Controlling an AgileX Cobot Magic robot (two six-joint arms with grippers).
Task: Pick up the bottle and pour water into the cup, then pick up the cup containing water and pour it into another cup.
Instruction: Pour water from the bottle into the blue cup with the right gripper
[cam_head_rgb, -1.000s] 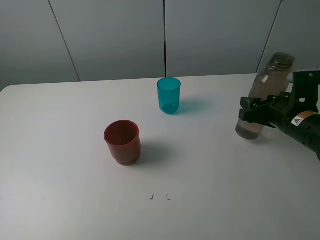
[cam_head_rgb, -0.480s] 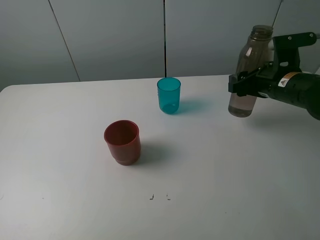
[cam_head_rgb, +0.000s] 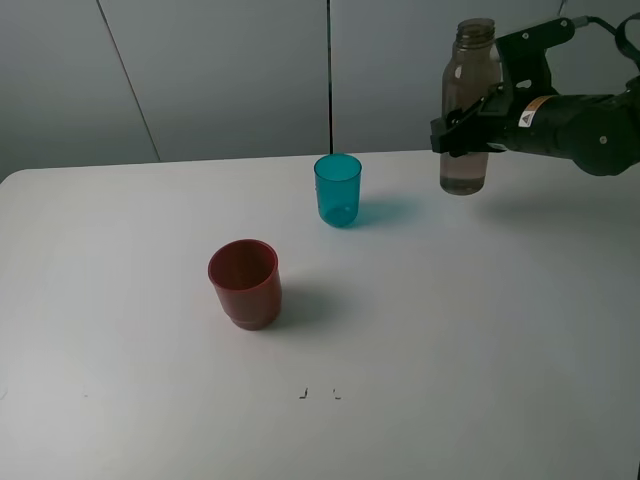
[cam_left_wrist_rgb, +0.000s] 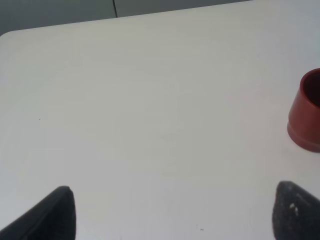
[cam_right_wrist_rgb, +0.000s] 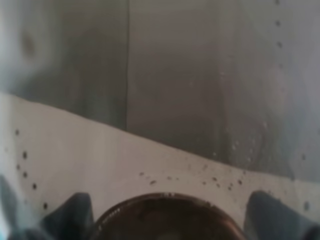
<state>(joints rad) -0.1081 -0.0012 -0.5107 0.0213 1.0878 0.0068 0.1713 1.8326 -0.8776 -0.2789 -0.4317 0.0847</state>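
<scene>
My right gripper (cam_head_rgb: 462, 132) is shut on the smoky grey-brown bottle (cam_head_rgb: 468, 100) and holds it upright in the air, to the right of the teal cup (cam_head_rgb: 338, 190). The bottle has some water in its lower part. In the right wrist view the bottle's wall (cam_right_wrist_rgb: 165, 100) fills the frame. The teal cup stands upright at the back middle of the white table (cam_head_rgb: 450, 330). The red cup (cam_head_rgb: 245, 284) stands upright nearer the front left; its side also shows in the left wrist view (cam_left_wrist_rgb: 306, 117). My left gripper (cam_left_wrist_rgb: 172, 212) is open and empty above bare table, left of the red cup.
Grey wall panels (cam_head_rgb: 220, 70) stand behind the table's back edge. Two small dark marks (cam_head_rgb: 318, 394) lie on the table near the front middle.
My right gripper has lifted the bottle off the table and carried it up and to the left, toward the teal cup. The bottle went from tilted to upright. The cups have not moved.
</scene>
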